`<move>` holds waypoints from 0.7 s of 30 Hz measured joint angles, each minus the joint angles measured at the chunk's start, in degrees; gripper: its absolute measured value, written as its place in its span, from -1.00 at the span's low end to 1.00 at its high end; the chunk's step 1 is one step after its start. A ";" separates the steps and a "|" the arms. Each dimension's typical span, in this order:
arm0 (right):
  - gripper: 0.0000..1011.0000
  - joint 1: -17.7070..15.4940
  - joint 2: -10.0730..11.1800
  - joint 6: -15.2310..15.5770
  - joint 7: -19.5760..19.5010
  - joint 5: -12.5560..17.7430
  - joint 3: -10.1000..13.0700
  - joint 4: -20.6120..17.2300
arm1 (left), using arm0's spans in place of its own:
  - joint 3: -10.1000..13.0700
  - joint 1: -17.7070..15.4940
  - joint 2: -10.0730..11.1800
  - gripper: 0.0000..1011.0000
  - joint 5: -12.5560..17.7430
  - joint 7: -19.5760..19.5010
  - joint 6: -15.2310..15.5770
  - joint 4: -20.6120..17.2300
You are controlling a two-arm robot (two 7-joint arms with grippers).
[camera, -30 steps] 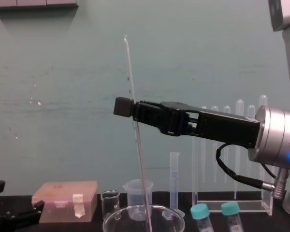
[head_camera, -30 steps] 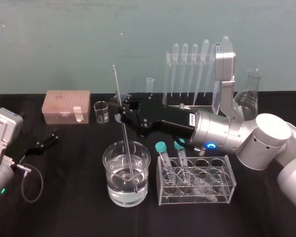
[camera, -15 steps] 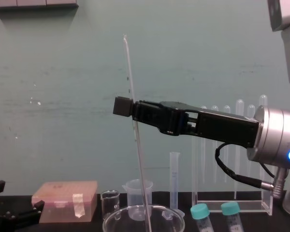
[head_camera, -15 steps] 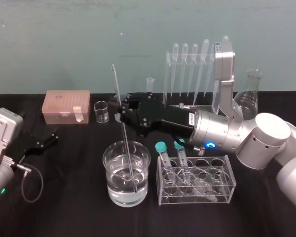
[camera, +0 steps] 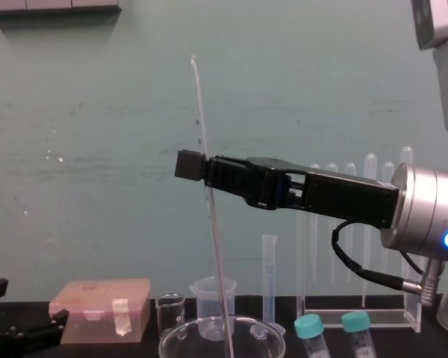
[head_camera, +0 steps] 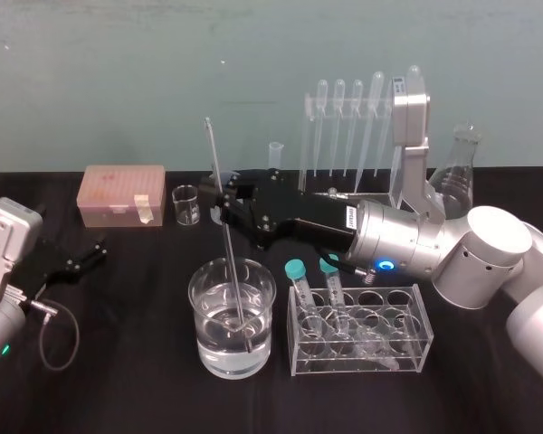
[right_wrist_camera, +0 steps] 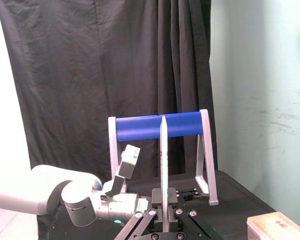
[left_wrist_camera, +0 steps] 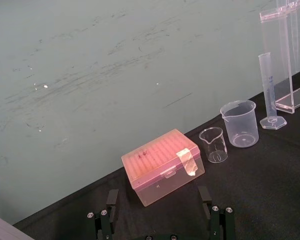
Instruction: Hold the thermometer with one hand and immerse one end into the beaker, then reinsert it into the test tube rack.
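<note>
head view, right claw (head_camera: 224,210): closed on the thermometer (head_camera: 233,258), a little above its middle; the rod leans slightly, top toward 11 o'clock.
head view, beaker (head_camera: 204,348): at 6 o'clock under this claw, with water inside; the lower end of the rod is under the surface, i think near the bottom.
head view, pipette rack (head_camera: 304,145): at 2 o'clock from the beaker, behind the arm, with pipettes (head_camera: 339,117) hanging in it.
head view, left claw (head_camera: 83,256): parked above the tabletop (head_camera: 136,380) at 9 o'clock.
left wrist view, left claw: fingers apart, holding nothing.
right wrist view, grip: the rod stands centred between the fingers.
chest view, rod: it goes down inside the beaker rim.
advice: do not press the tip on the glass bottom; lift straight up until the tip is above the rim, then carry it toward 2 o'clock, over the capped tubes (head_camera: 296,269).
</note>
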 joint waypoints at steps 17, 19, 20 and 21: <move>-0.89 0.33 -0.21 -0.01 0.16 0.01 -0.06 0.53 | 0.00 0.00 0.00 0.99 0.00 0.00 0.00 0.00; -0.89 0.39 -0.23 -0.02 0.21 0.01 -0.05 0.59 | 0.00 0.00 0.00 0.99 0.00 0.00 0.00 0.00; -0.89 0.41 -0.24 -0.02 0.24 0.01 -0.05 0.63 | 0.00 0.00 0.00 0.99 0.00 0.00 0.00 0.00; -0.89 0.49 -0.27 -0.03 0.28 0.01 -0.05 0.73 | 0.00 0.00 0.00 0.99 0.00 0.00 0.00 0.00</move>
